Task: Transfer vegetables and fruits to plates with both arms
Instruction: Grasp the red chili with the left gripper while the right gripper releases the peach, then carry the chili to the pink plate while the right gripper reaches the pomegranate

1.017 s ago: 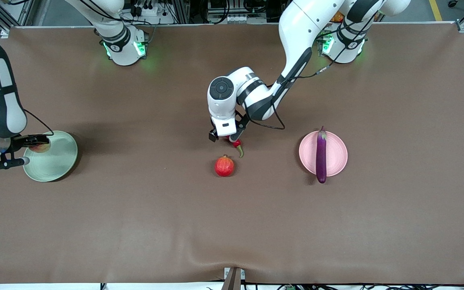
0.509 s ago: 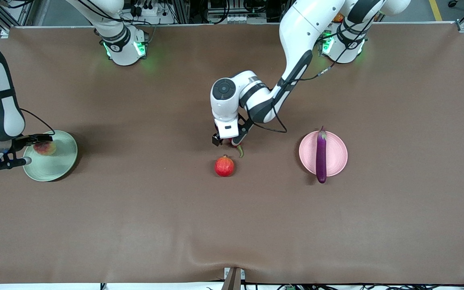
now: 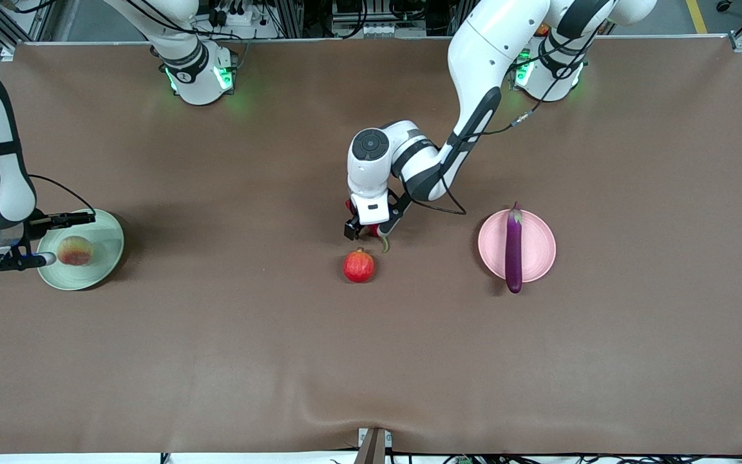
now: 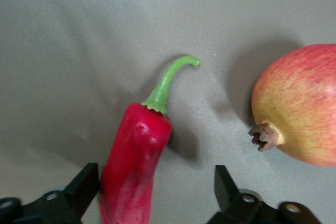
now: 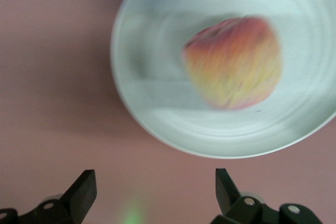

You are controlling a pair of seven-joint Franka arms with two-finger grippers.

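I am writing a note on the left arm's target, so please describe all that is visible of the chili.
The chili is glossy red, long and slightly curved, with a thin green stem that hooks at its tip. It looks smooth and whole. It lies flat on the brown table, near the middle, beside the red fruit but apart from it and farther from the front camera. The left gripper is over it, open, one finger on each side of the body; whether a finger touches it cannot be told.

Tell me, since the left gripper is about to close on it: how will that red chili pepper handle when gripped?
The chili pepper looks glossy, so it may slip between the open left gripper. Its curved, tapering body could pivot or roll toward the red fruit beside it. It seems firm, and probably light.
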